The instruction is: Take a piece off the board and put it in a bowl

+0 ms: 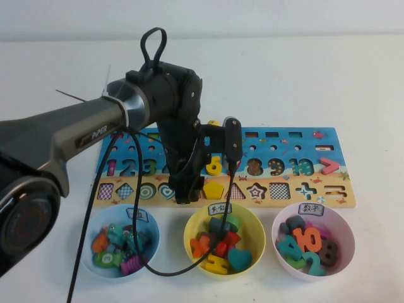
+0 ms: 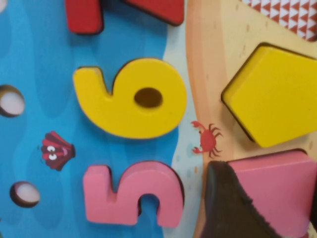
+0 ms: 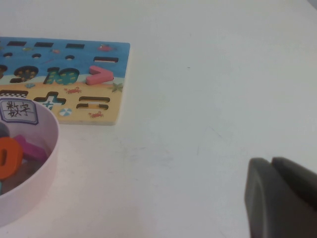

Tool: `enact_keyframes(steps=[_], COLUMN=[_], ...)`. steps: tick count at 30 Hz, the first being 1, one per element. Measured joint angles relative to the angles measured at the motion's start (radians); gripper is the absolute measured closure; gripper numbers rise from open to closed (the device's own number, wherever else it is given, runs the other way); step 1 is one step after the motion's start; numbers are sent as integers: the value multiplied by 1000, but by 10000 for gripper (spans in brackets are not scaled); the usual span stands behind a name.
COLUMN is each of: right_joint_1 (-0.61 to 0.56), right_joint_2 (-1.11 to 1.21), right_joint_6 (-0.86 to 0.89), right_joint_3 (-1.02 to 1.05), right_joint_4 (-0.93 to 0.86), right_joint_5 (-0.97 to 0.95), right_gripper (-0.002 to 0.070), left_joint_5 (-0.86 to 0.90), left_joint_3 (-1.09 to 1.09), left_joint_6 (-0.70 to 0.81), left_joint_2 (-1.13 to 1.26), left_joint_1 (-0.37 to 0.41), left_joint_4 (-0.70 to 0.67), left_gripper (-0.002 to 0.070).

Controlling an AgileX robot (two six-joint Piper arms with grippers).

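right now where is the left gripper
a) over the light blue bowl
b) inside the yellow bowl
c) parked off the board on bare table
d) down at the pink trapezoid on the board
d: the left gripper is down on the board's tan strip, one dark finger against the pink trapezoid beside the yellow pentagon. The right gripper sits off over bare table.

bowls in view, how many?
3, in a row in front of the board: light blue bowl on the robot's left, yellow bowl in the middle below the left claw, pale pink bowl on the right. Right claw is off to the side over bare table.
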Motion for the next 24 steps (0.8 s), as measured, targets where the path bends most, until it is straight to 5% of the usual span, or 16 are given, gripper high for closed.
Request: enact_keyframes(steps=[17, 24], right_joint_1=[0, 0], right_joint_2=[0, 0], right_joint_6=[0, 0], right_joint_3=[0, 0], right_joint_4=[0, 0], right_joint_5=[0, 0], right_gripper=[694, 694], left_joint_5=[45, 119], left_joint_3=[0, 12], left_joint_6=[-47, -219], left_joint_2=[-56, -211], left_joint_1=[-6, -112], left_joint_4=[51, 70], left_gripper=[392, 392])
